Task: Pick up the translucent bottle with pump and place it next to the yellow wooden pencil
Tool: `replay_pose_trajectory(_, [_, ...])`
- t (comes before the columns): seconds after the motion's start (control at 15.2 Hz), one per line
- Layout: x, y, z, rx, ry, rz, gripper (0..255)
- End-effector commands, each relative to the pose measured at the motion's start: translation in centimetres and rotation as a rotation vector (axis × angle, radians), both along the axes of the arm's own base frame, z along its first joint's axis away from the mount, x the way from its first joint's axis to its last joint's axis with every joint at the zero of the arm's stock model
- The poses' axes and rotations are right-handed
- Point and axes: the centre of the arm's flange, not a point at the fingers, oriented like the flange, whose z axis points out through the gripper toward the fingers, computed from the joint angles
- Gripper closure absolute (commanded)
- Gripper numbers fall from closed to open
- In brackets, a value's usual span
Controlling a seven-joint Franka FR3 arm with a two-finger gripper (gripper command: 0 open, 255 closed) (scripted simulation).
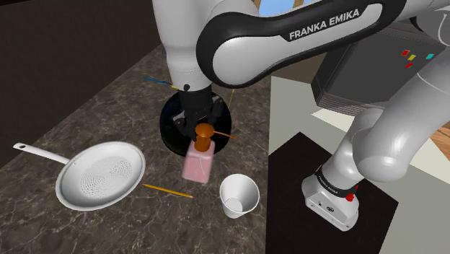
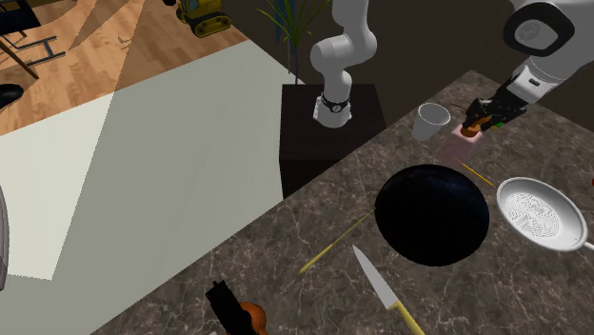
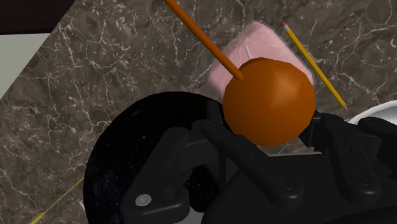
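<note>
Beside the black plate (image 1: 171,131), the downturned gripper (image 1: 204,127) clasps the pink bottle (image 1: 197,166).

Place: home kitchen.
Worktop (image 2: 286,238): dark veined stone, straight-edged above pale flooring.
Kitchenware: white frying pan (image 1: 79,189), kitchen knife (image 2: 376,276), white cup (image 1: 234,206).
Beyond: wood-plank floor (image 2: 114,48), houseplant (image 2: 290,24).

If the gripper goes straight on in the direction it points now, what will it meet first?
Most likely the orange pump head of the pink bottle, which sits directly below the gripper. Whether the two touch is unclear.
</note>
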Motion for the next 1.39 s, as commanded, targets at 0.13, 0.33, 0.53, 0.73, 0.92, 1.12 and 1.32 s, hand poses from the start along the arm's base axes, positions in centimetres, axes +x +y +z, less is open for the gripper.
replay_pose_trajectory(0.13, [0.0,0.0,-2.2,0.000,0.000,0.000,255])
replay_pose_trajectory(0.33, [0.0,0.0,-3.8,0.000,0.000,0.000,255])
replay_pose_trajectory(0.53, [0.0,0.0,-4.0,0.000,0.000,0.000,255])
replay_pose_trajectory(0.73, [0.0,0.0,-4.0,0.000,0.000,0.000,255])
replay_pose_trajectory(0.92, [0.0,0.0,-4.0,0.000,0.000,0.000,0])
replay_pose_trajectory(1.12, [0.0,0.0,-4.0,0.000,0.000,0.000,0])
replay_pose_trajectory(1.32, [0.1,0.1,-2.7,0.000,0.000,0.000,0])
